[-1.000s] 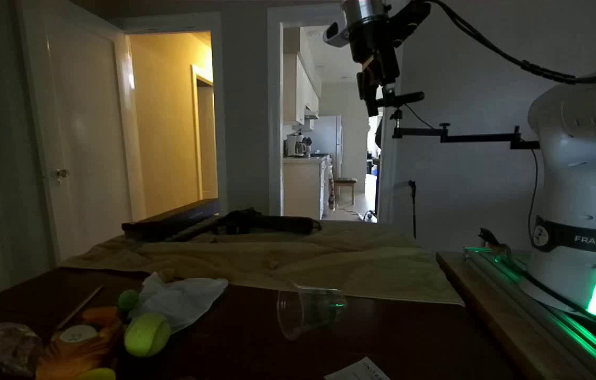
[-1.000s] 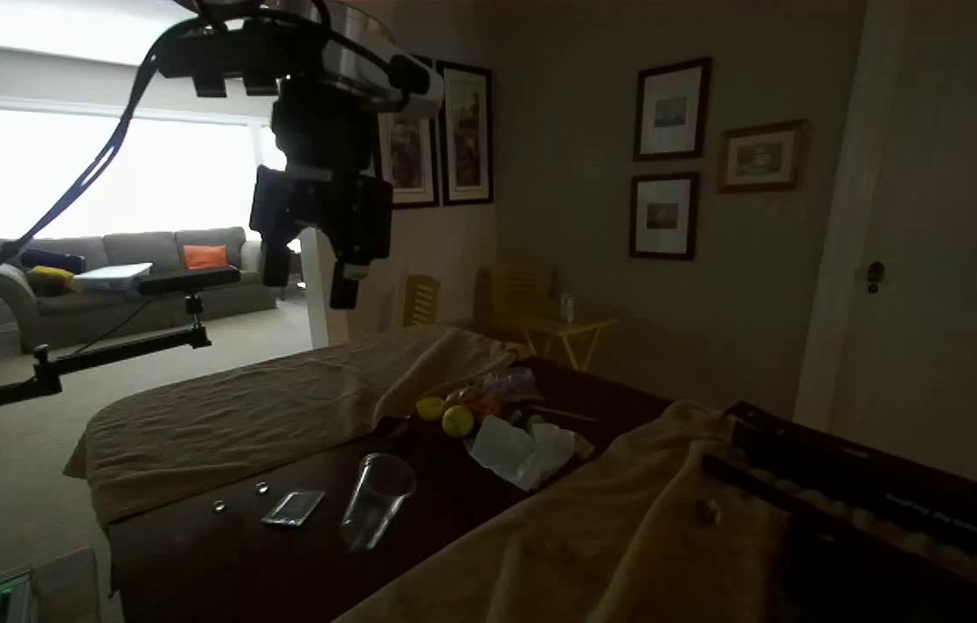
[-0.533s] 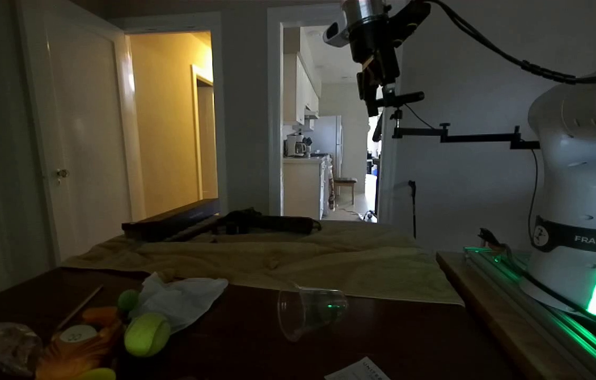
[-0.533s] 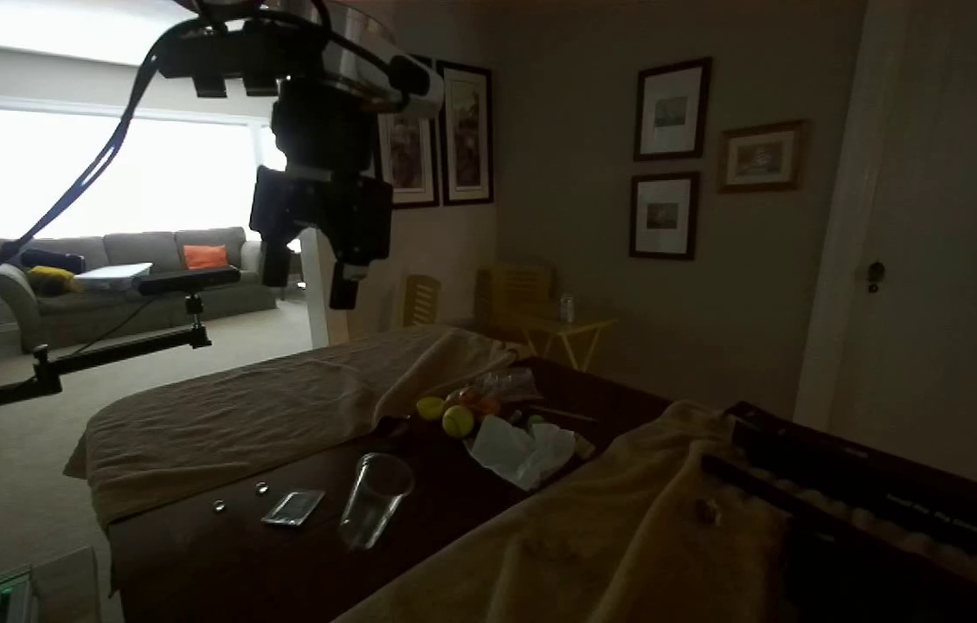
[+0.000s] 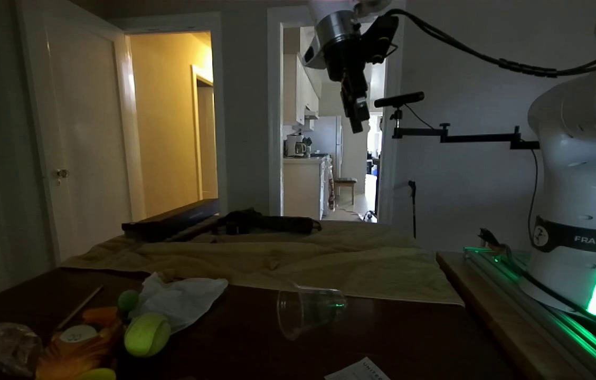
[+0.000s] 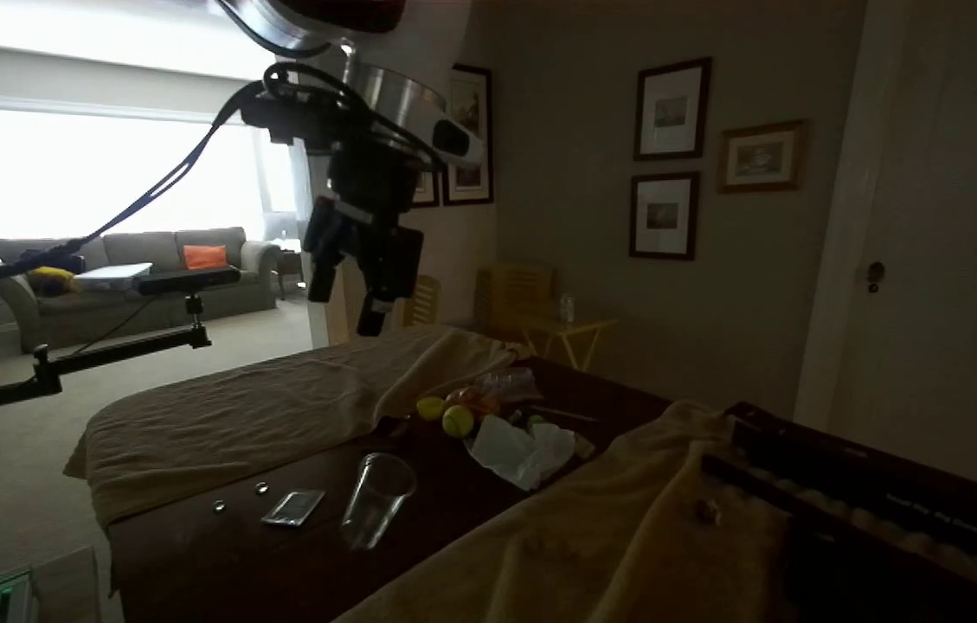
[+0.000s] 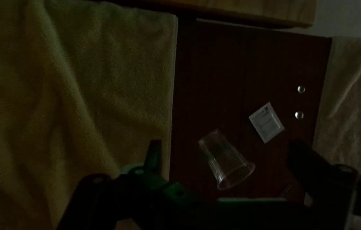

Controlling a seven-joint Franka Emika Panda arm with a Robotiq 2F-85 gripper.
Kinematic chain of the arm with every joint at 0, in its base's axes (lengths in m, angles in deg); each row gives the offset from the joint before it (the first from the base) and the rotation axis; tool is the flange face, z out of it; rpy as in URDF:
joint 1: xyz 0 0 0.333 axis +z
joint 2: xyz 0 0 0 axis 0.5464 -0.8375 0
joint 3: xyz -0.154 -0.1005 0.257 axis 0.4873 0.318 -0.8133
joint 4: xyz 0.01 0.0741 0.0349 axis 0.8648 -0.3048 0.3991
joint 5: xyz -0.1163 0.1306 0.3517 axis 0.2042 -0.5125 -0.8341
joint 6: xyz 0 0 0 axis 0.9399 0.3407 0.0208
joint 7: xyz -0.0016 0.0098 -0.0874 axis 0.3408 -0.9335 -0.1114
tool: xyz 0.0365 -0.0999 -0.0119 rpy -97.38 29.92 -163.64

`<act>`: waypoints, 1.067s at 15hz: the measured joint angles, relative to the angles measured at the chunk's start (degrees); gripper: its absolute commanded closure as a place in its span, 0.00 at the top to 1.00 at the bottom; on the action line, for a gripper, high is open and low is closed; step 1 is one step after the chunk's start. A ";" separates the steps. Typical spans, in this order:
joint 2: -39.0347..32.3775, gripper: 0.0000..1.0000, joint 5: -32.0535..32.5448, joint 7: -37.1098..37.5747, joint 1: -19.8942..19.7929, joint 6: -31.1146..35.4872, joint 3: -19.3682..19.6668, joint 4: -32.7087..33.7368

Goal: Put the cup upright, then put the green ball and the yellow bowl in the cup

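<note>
Packet (image 7: pixel 266 123) on dark table (image 7: pixel 212 80); orange cushion (image 6: pixel 205 257) on grey sofa (image 6: pixel 142 249).

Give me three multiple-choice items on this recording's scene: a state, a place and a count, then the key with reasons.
1. How does the clear cup rest? A) upright B) inside another cup C) on its side
2. Where is the white packet? A) on the bare tabletop B) inside the cup C) on the tan cloth
3. How many small shiny round pieces lie near the packet? A) one B) two C) four

1: C, its length runs along the tabletop in both exterior views.
2: A, dark tabletop surrounds it in the wrist view.
3: B, the wrist view shows a pair beside it.
</note>
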 measured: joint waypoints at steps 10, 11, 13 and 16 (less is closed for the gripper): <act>-19.20 1.00 -6.27 16.64 -0.27 7.87 -3.97 14.68; -20.94 1.00 -6.27 17.99 -0.17 7.57 -4.78 16.20; -24.46 1.00 -6.28 20.53 0.16 5.74 -6.19 19.38; -29.57 1.00 -6.27 24.16 0.73 -0.08 -7.55 24.45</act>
